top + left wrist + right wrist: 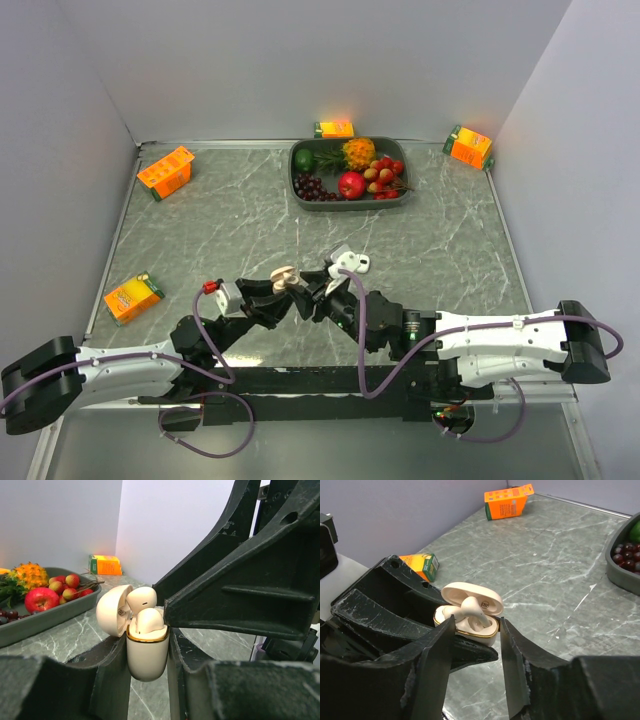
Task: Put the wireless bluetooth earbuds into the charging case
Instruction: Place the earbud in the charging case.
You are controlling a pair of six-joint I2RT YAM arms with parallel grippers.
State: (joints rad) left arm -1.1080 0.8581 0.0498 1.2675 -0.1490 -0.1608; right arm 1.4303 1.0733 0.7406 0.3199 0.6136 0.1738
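- The left end effector is pinching the charging case by its lower body. The case is upright above the tabletop, with the lid swung back.
- The right end effector is spread with nothing between its fingers. Their tips sit just either side of the case's near rim.
- Both wireless bluetooth earbuds sit in the case mouth but stand proud of the gold rim. From these angles it is hard to say whether either has dropped fully into its well.
- Risk: a bud left half-seated or skewed would block the lid. Pressed off-centre, it could pop out and roll away across the tabletop.
- Risk: the right fingertips are so near that a careless withdrawal or push could clip the lid or a stem, twisting the case in the left pinch.
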